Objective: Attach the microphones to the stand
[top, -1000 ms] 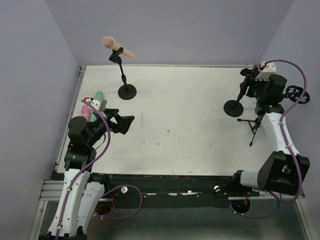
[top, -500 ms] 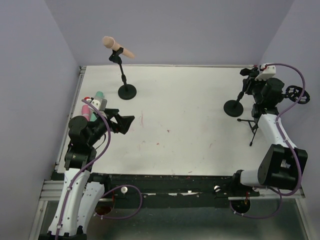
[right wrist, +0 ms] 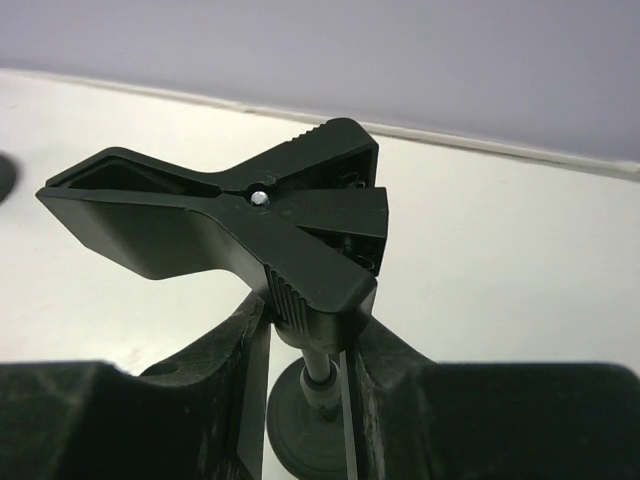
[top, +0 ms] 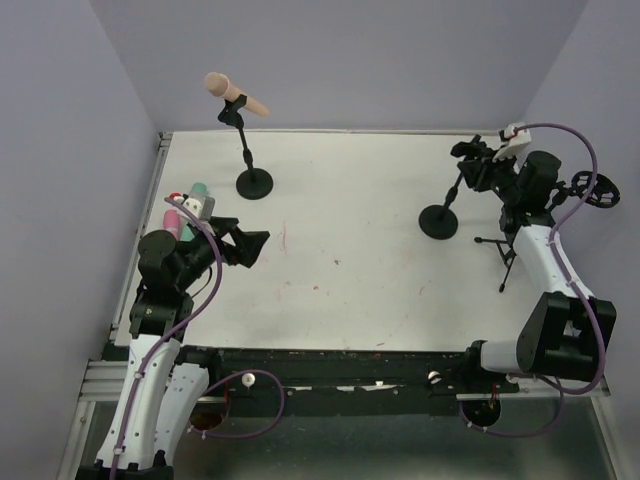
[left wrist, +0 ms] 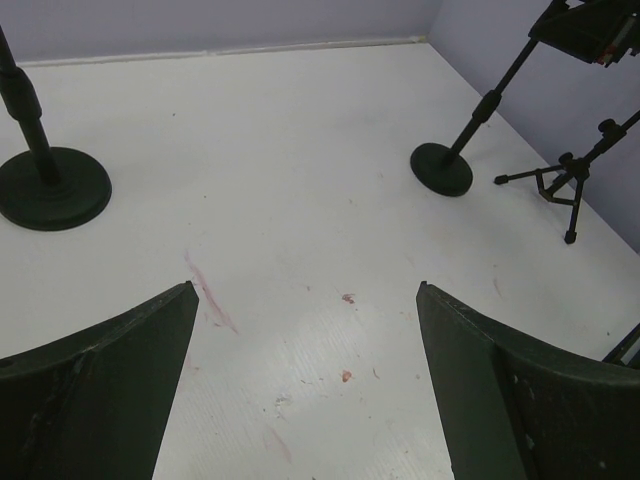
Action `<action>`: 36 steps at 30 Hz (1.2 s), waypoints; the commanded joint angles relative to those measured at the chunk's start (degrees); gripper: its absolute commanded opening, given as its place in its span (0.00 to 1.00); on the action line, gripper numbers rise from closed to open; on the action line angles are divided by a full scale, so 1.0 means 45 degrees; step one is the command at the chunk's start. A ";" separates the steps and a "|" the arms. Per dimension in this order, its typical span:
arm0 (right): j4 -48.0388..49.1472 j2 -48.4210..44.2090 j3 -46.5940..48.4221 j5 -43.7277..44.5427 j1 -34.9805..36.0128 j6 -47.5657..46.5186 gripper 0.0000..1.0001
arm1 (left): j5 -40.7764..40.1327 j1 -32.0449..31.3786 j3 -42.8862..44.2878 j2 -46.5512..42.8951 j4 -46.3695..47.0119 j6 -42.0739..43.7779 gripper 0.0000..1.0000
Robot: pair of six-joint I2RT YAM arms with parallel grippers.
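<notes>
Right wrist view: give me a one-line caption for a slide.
Right tool pinching a microphone stand just under its empty black spring clip, white table behind.

Counter layout: a stand toward each back corner, smaller items along the two sides.
On the counter (top: 350, 270), one stand (top: 254, 183) sits upper left of the frame with a microphone (top: 234, 94) clipped on top. Below it, by the left edge, two loose microphones (top: 172, 218) lie side by side, just behind the left hand (top: 246, 247). Upper right, a second stand (top: 439, 221) leans, its neck between the fingers of the right hand (top: 483, 168); a tripod (top: 505, 256) stands just below, at the right edge.
</notes>
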 commanded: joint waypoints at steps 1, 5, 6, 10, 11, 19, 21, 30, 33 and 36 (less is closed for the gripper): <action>-0.1710 -0.0551 0.1177 -0.3340 0.1202 0.0991 0.19 | -0.0283 -0.0048 0.0048 0.0081 -0.0082 0.0128 0.98; -0.2628 -0.0396 0.1939 -0.4533 0.2509 0.1207 0.19 | -0.0479 -0.0009 0.0009 0.0062 0.0015 0.0147 0.98; -0.2747 -0.0356 0.2095 -0.4748 0.2997 0.1188 0.19 | -0.0518 0.0030 -0.0011 0.0061 0.0054 0.0148 0.98; -0.3021 -0.0161 0.2312 -0.5336 0.4386 0.1227 0.19 | -0.0771 0.0225 -0.0108 0.0120 0.0172 0.0167 0.98; -0.3118 -0.0141 0.2351 -0.5414 0.4640 0.1091 0.19 | -0.0792 0.0283 -0.0166 0.0139 0.0230 0.0186 0.98; -0.4408 -0.0589 0.1787 -0.5726 0.5931 -0.1389 0.22 | -0.0734 0.0635 -0.0343 0.0530 0.0542 0.0167 0.98; -0.4486 -0.0823 0.1337 -0.5902 0.6009 -0.1663 0.23 | -0.0345 0.0655 -0.0459 0.0491 0.0893 0.0128 0.98; -0.6554 -0.1917 0.0027 -0.6566 0.6029 -0.4336 0.49 | 0.3580 0.0578 -0.1592 0.0686 0.4562 -0.1258 0.98; -0.7743 -0.2036 0.0260 -0.6586 0.5932 -0.5896 0.74 | 0.3972 -0.0025 -0.1826 0.0842 0.5287 -0.1221 0.98; -0.8801 -0.2152 0.0320 -0.6198 0.5621 -0.7267 0.90 | 0.3703 -0.1176 -0.2197 0.0785 0.5756 -0.0850 0.99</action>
